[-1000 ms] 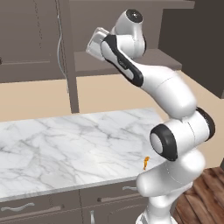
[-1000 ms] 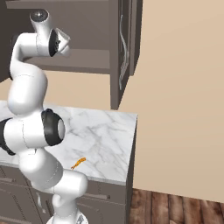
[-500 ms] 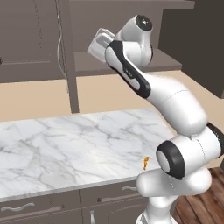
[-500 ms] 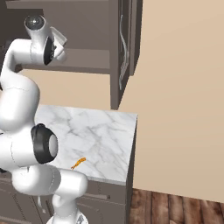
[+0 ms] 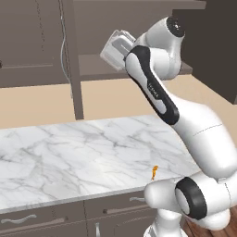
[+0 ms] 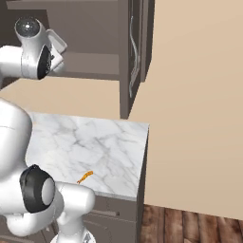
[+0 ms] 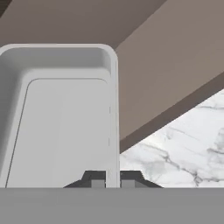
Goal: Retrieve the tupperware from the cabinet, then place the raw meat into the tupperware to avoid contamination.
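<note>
From the left base view, my arm reaches high and the tupperware [image 5: 114, 48] rides at my wrist, tilted, in front of the open cabinet [image 5: 41, 44] at the level of its inner shelf. Down on the marble counter [image 5: 69, 157], the raw meat [image 5: 154, 171] lies near the front edge, well apart from the container.

Right base view: the tupperware [image 6: 58, 43] peeks out past my white wrist, just before the cabinet's [image 6: 124, 52] shelf. The raw meat [image 6: 85, 177] sits on the counter [image 6: 109, 147] close to the front edge.

Hand view: my gripper [image 7: 113, 179] is clamped tight on the tupperware's [image 7: 57, 127] side wall, one fingertip either side of the rim. The container is empty, with the shelf's top and the marble beyond it.
</note>
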Tool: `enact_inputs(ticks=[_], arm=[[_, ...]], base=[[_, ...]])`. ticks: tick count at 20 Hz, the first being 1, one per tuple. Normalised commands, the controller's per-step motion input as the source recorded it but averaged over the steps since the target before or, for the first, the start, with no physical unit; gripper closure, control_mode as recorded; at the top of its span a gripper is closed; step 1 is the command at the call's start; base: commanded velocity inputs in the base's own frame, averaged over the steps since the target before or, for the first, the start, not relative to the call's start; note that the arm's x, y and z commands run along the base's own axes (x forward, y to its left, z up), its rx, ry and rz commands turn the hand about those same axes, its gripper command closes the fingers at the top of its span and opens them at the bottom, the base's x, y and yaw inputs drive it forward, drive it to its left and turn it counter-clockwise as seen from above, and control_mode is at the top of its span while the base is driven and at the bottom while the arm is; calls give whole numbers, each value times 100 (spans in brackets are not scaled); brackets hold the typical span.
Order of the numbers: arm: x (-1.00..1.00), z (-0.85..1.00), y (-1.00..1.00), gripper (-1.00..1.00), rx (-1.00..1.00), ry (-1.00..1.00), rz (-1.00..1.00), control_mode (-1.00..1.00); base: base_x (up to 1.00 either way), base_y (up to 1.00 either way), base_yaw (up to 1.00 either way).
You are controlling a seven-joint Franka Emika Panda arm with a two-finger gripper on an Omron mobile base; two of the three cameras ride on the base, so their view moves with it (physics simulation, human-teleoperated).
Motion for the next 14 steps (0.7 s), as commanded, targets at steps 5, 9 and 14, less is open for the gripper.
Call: enact_inputs(ticks=[5,9,14], arm=[[-100,8,-15,100,3,0,-1,-100],[-100,0,-37,100,2,2,-3,-100],[-100,0,-25,100,1,5,-2,-100]], base=[[0,0,0],[0,0,0],[0,0,0]])
